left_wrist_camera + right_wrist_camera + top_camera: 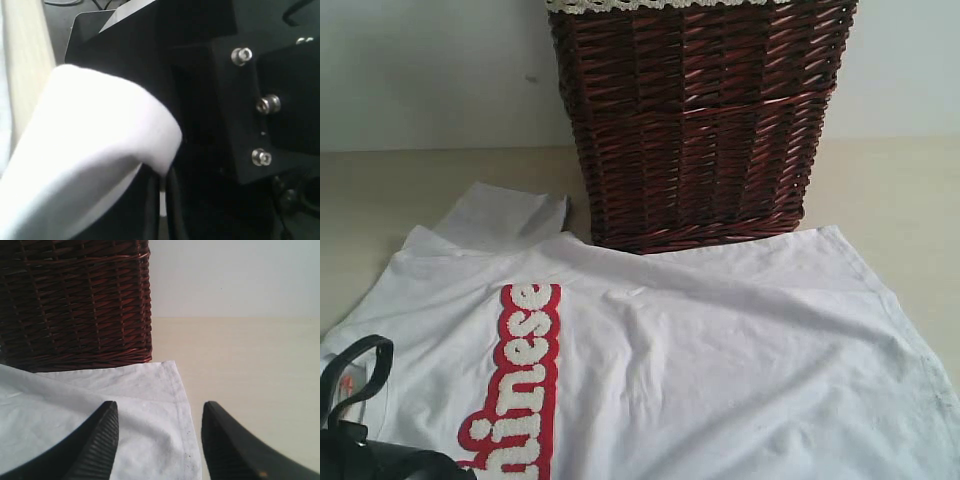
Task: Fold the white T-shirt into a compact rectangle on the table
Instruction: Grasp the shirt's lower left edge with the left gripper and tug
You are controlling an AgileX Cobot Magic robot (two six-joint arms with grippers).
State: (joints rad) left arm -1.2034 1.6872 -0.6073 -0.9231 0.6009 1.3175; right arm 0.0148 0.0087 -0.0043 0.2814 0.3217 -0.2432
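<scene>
My left claw [161, 184] is clamped on a fold of the white T-shirt [720, 360], near-left, at the collar end. Shirt is flat on the table [900, 200], long axis left–right, hem to the right. My right claw [160, 432] is spread open, nearer the far-right hem corner.

T-shirt [720, 360]: white; fluffy white letters [525, 380] on thick red outline, lower left of frame. Basket [700, 120], upper centre: dk brown wicker weave, cream lace trim [660, 5]. Table [900, 190]: pale beige. Right gripper [160, 440]: black, ribbed fingers [100, 440].
</scene>
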